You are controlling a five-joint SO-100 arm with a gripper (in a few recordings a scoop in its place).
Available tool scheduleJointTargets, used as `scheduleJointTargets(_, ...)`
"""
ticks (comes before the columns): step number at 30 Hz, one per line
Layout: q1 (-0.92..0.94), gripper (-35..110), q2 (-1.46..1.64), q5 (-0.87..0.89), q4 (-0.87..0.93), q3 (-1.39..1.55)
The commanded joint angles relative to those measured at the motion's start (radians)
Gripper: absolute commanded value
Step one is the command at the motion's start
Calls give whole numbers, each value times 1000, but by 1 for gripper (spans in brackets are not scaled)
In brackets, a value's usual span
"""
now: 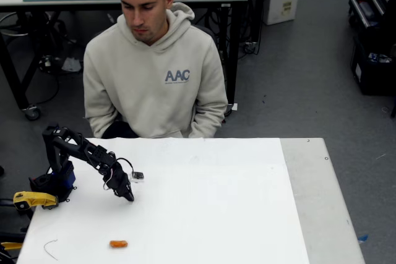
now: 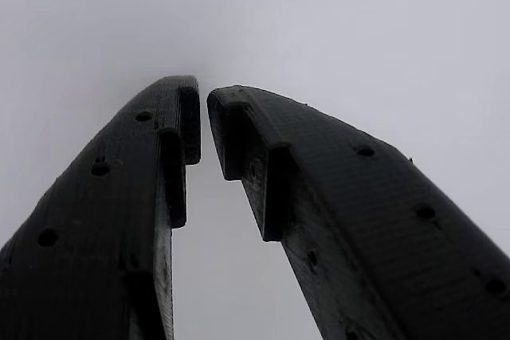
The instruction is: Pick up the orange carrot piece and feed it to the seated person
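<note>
Gripper (image 1: 128, 196): black, tip lowered to the white table (image 1: 235, 214), at the table's left side in the fixed view. In the wrist view its fingertips (image 2: 185, 109) nearly meet, a narrow gap between them, nothing held.
Carrot piece (image 1: 118, 243): orange, lying on the table near the front edge, below the gripper and apart from it.
Seated person (image 1: 154, 72): beige hoodie, behind the table's far edge, head bowed.
</note>
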Motion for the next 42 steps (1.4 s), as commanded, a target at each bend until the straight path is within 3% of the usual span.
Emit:
scheduleJointTargets(1, 64, -2, 35, -34, 5, -138)
scheduleJointTargets(29, 514, -2, 23, -367, -8, -215)
scheduleJointTargets(42, 420, -2, 18, -411, -11, -215)
